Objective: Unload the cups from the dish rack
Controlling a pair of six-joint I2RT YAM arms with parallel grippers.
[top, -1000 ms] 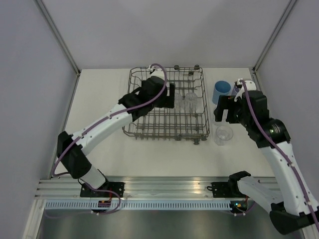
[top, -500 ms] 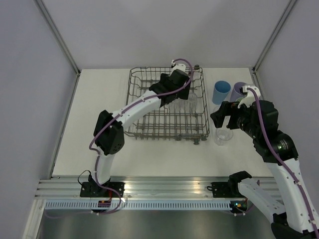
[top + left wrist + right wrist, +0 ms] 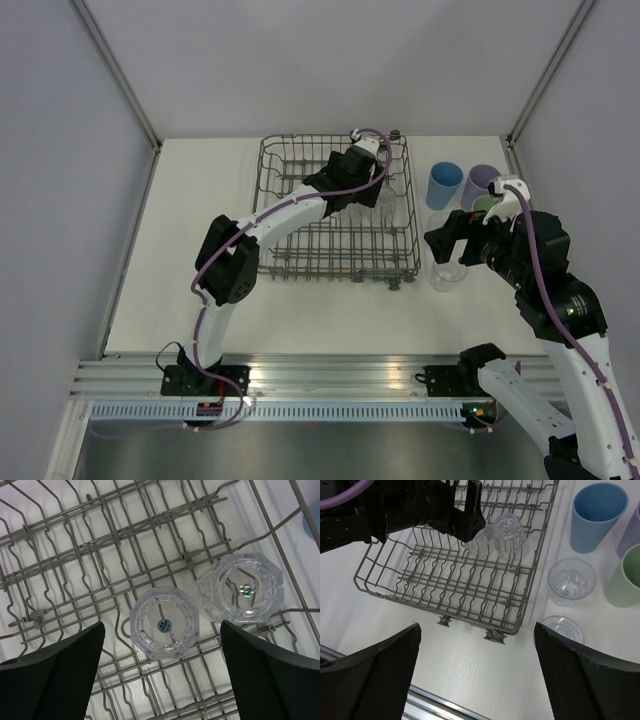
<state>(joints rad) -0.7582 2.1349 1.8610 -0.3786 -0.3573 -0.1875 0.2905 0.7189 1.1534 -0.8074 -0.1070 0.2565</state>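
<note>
– White tabletop (image 3: pixel 200 290) between grey walls, seen from above; where do things stand?
– The dish rack (image 3: pixel 330 274) sits mid-table. The left arm (image 3: pixel 290 208) reaches across it to its far right corner. A blue cup (image 3: pixel 444 185), a lavender cup (image 3: pixel 484 180) and a green cup (image 3: pixel 482 206) stand on the tabletop right of the rack, with a clear cup (image 3: pixel 449 272) nearer the front. The right arm (image 3: pixel 545 290) hangs over that group.
– And the left wrist view?
– The left jaws are spread wide and hold nothing. Two clear cups stand upside down on the wires, just beside each other. The first inverted cup (image 3: pixel 164 623) lies between the jaws; the second inverted cup (image 3: pixel 241 587) is up to the right, by the rack's side wall.
– Right wrist?
– The right jaws are wide too and empty, over bare tabletop by the rack's front right corner. Another clear cup (image 3: pixel 571 582) shows beside the green one.
– How to take the next one well?
– I'd judge five are out and the first inverted cup is the target. Centre on it and come straight down so neither jaw clips its neighbour or a tine. Close on the faceted sides. Clear walls may slip, so lift vertically until free of the tines before carrying it right, and set it apart from the standing cups
</note>
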